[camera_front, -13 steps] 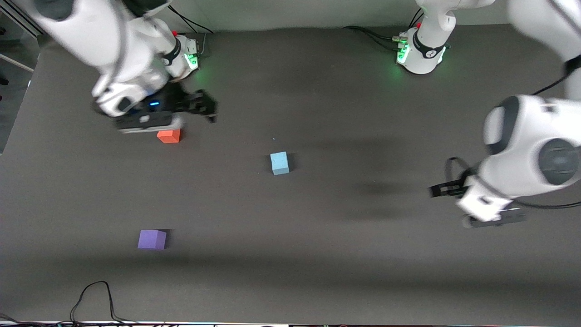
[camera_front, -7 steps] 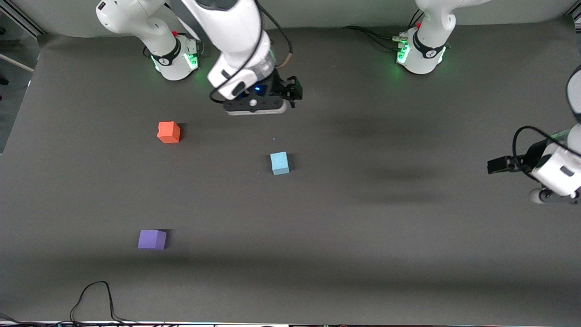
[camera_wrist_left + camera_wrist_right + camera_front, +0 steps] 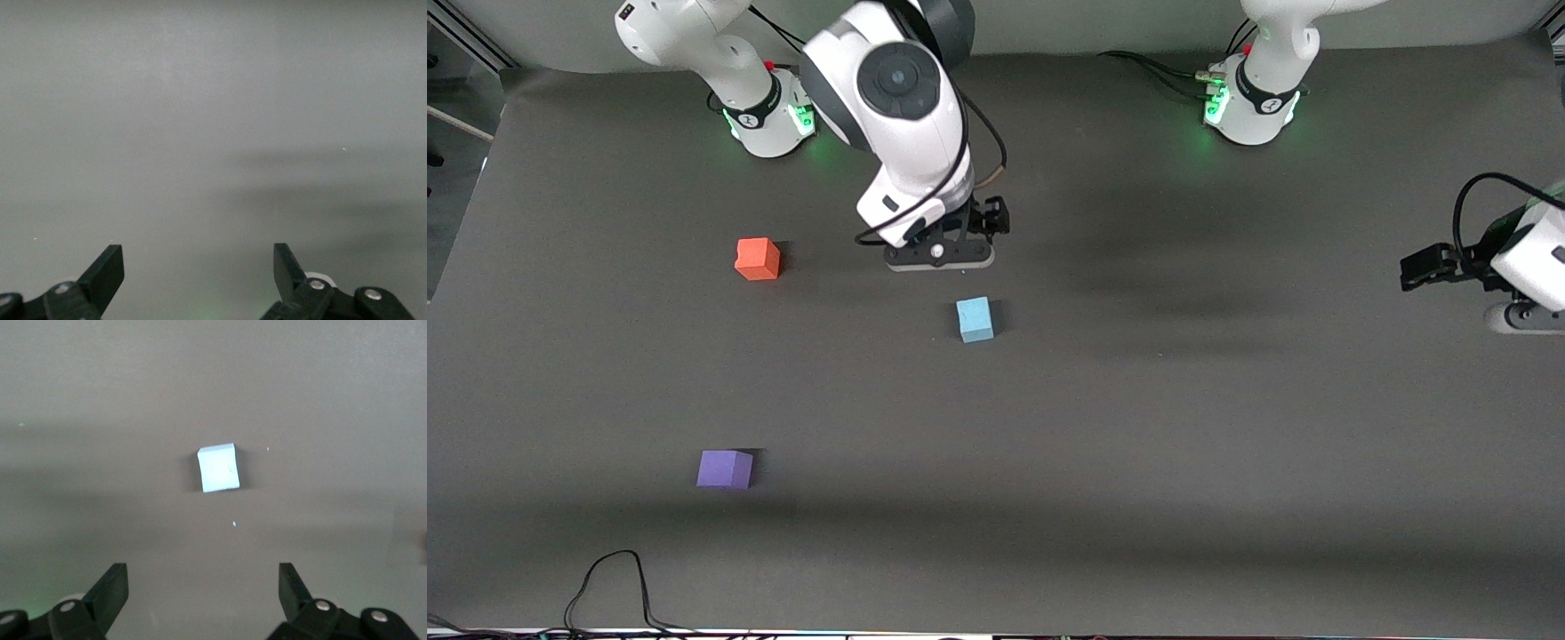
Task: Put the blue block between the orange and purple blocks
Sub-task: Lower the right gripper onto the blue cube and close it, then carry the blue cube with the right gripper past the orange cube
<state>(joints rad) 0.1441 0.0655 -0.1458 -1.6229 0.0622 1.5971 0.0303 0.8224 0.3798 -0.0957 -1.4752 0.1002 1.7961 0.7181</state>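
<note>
The blue block (image 3: 975, 319) lies on the dark mat near the table's middle; it also shows in the right wrist view (image 3: 219, 468). The orange block (image 3: 757, 259) and the purple block (image 3: 725, 468) lie toward the right arm's end, the purple one nearer to the front camera. My right gripper (image 3: 940, 256) hangs over the mat between the blue block and the robots' bases. It is open and empty (image 3: 203, 577). My left gripper (image 3: 1522, 317) is over the mat at the left arm's end of the table. It is open and empty (image 3: 199, 257).
The dark mat (image 3: 1192, 444) covers the table. The arm bases (image 3: 769, 120) (image 3: 1252, 111) stand along the edge farthest from the front camera. A black cable (image 3: 609, 587) loops at the mat's edge nearest to that camera, by the right arm's end.
My right gripper has swung from over the orange block to over the mat beside the blue block. My left gripper has moved out toward its end of the table. The blocks have not moved.
</note>
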